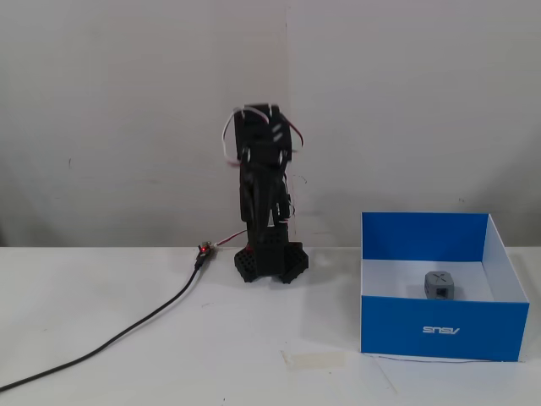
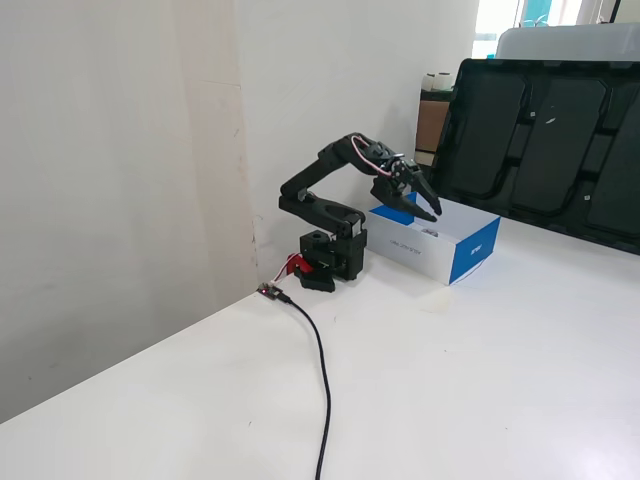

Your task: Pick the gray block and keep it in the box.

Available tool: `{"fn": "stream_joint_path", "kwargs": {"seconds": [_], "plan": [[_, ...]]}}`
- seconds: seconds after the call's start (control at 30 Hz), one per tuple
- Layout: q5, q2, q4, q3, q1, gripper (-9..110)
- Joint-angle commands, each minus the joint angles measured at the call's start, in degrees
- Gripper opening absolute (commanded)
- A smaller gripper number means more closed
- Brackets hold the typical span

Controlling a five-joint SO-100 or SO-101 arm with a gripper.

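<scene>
**Q:** What condition are the jaws in?

**A:** In a fixed view the jaws stand slightly parted with nothing between them, the tips pointing right and down. They hang beside the box. The arm is extended forward from its base, which suggests a reach, not a rest posture.

**Q:** Where is the gray block?

**A:** In a fixed view the gray block rests on the white floor inside the box, toward the near wall and a little right of centre. It is apart from the jaws, which are hard to make out in that view.

**Q:** How far along is the task?

**A:** Judged from this layout, the placement looks done; the block sits fully inside the walls.

**Q:** What else is on the bench?

**A:** A black cable runs from the base toward the near left edge of the bench. It lies well away from the box, so it should not snag anything.
</scene>
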Motion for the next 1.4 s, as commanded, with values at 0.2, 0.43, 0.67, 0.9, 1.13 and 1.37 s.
{"fn": "stream_joint_path", "kwargs": {"seconds": [0.2, 0.43, 0.67, 0.9, 1.13, 1.37], "plan": [[7.2, 14.2, -9.8, 18.5, 5.3, 0], [7.7, 28.9, -8.0, 29.9, 6.8, 0], [7.2, 35.7, -4.3, 35.4, 7.8, 0], [7.0, 35.7, -3.8, 38.6, 8.9, 0], [7.2, 35.8, -3.1, 40.6, 9.1, 0], [6.9, 35.8, -5.4, 44.7, 8.7, 1]]}}
